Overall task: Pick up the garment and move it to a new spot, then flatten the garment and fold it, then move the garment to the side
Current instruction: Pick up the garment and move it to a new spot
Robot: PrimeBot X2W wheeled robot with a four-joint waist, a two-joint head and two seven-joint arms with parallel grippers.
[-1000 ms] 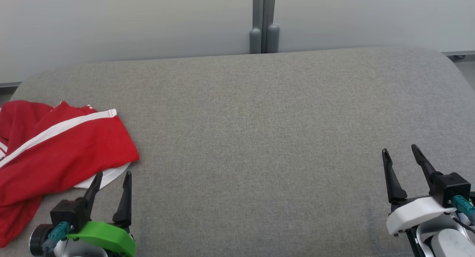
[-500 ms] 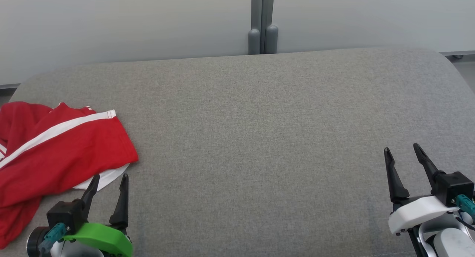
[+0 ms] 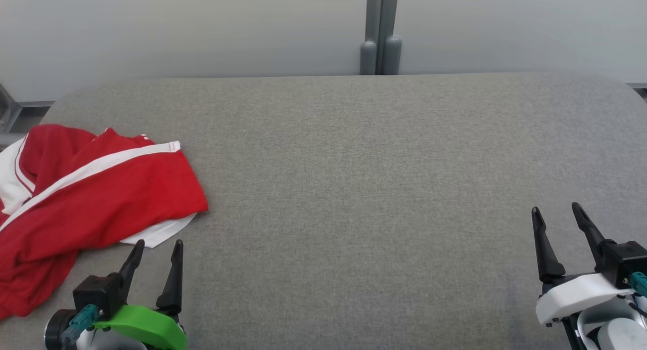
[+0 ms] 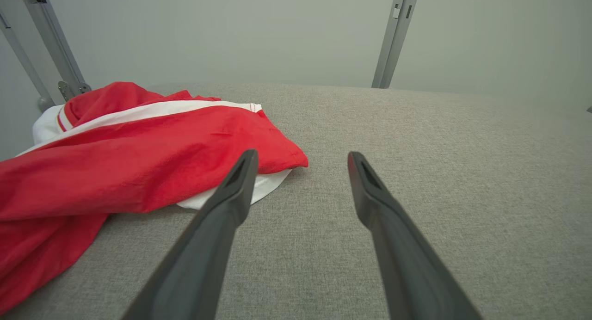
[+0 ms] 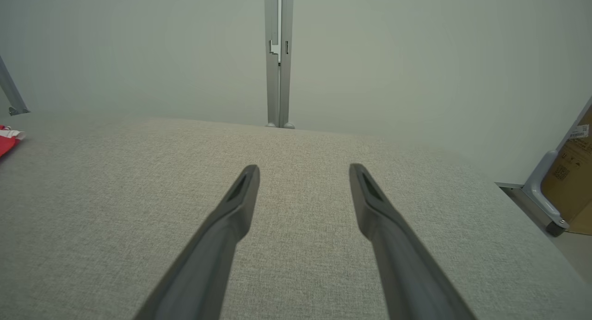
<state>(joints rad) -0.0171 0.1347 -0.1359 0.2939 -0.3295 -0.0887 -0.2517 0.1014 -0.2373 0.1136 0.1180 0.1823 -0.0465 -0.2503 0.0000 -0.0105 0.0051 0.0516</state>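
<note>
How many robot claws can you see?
2. The left end effector is at the lower left, beside the red garment; the right end effector is at the lower right, over the grey surface.

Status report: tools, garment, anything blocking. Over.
Left tool open, empty, by the white hem of the garment. Right tool open, empty, far right. Garment red-and-white, crumpled, left end of grey surface. No obstruction seen.
</note>
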